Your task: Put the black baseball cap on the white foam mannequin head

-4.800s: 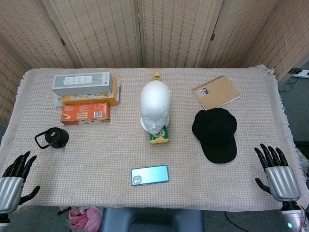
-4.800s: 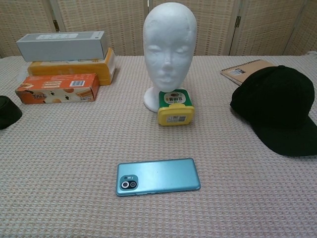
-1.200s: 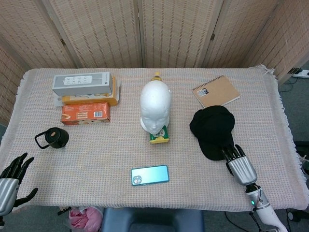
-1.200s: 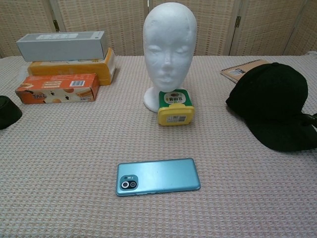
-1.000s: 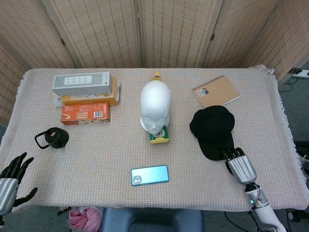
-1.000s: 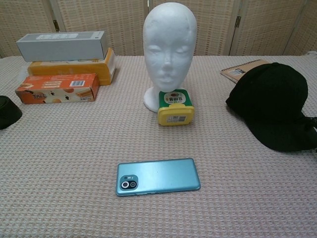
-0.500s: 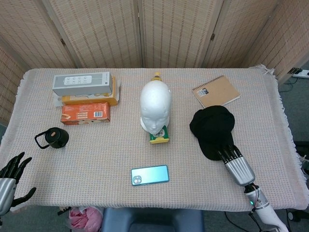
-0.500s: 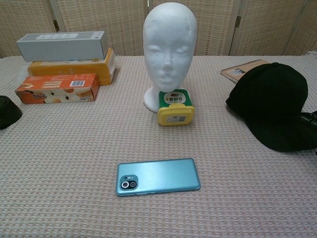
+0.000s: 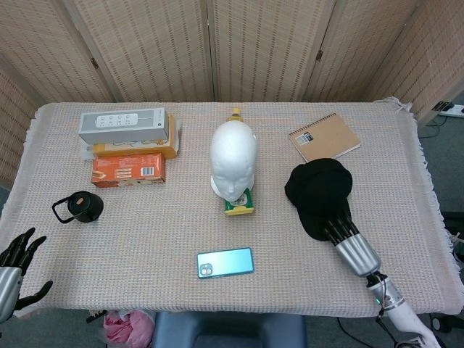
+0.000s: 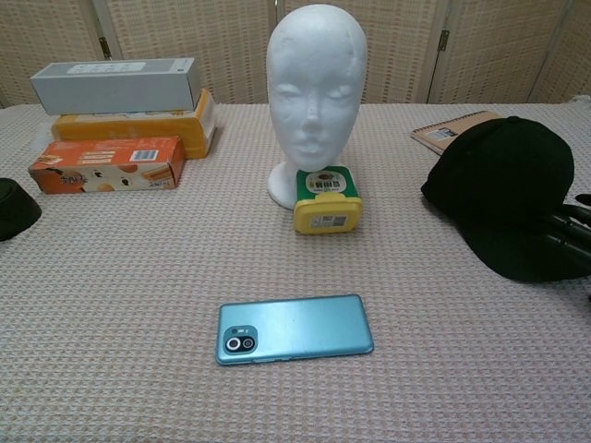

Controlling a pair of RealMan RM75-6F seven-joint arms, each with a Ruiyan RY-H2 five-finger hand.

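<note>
Right hand point(image 9: 353, 249) fingers point(image 9: 338, 230) lie straight and together, tips on the brim of the black baseball cap point(image 9: 320, 193); chest view shows dark fingertips point(image 10: 565, 224) over the brim edge at far right. Whether the thumb is under the brim is hidden, so a real pinch cannot be told; reads as touching, not lifting. Cap lies flat on the worktop point(image 9: 145, 239), crown away from the robot, brim toward it, well right of the white foam mannequin head point(image 9: 233, 158), just in front of the spiral notebook point(image 9: 324, 137)

Left hand point(image 9: 16, 272) off the near-left corner of the worktop, fingers spread, holding nothing

Mannequin head upright mid-worktop, face toward the robot, bare. Small green and yellow box point(image 9: 239, 202) touching the front of its base. Teal phone point(image 9: 225, 262) flat in front of that. Stacked boxes point(image 9: 129, 145) back left, black lid with loop point(image 9: 80, 206) near left edge

Step in hand, as judged: getting a hold on the cap brim; the placing itself is not yet begun. Next move calls for closing fingers on the brim with thumb beneath, lifting clear, carrying left and up above the mannequin crown, then lowering with the opening down. Risk: soft cap may sag or the light foam head may tip when pressed
</note>
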